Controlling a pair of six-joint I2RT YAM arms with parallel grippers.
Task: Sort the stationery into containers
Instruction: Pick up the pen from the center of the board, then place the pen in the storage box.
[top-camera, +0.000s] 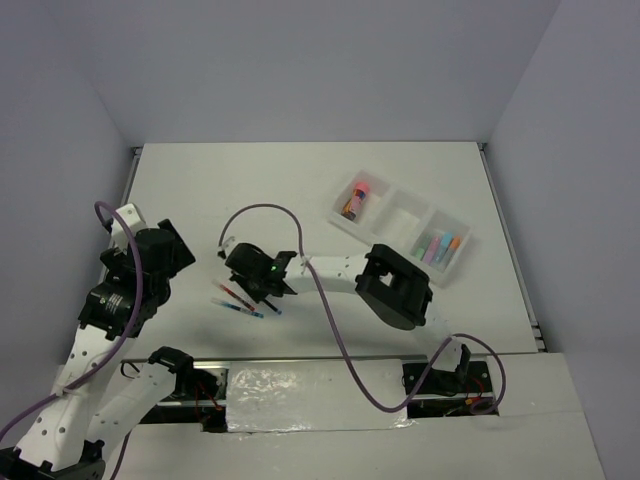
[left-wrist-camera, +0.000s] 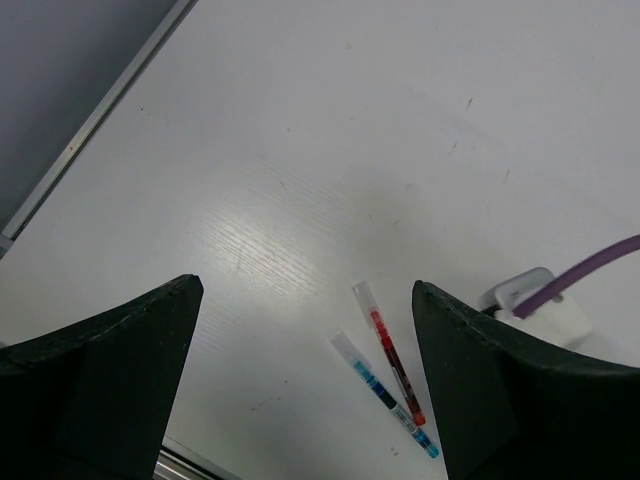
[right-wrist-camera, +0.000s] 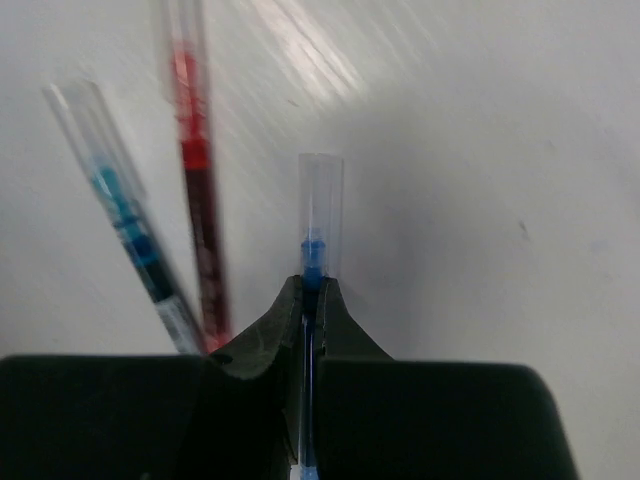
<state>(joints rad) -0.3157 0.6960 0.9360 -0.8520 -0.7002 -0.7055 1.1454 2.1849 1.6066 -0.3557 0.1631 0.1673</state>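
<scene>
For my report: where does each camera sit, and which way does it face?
Top external: above, behind the robot, looking down on table and tray; left arm, right arm show.
Left wrist: on that wrist, looks down past the open left gripper at red pen, teal pen.
Right wrist: low over the table; right gripper shut on blue pen.
Shared: both wrist views show those two pens.

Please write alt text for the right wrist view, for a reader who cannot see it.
The right gripper is shut on a blue pen with a clear cap. Beside it, a red pen and a turquoise pen lie on the white table.
</scene>
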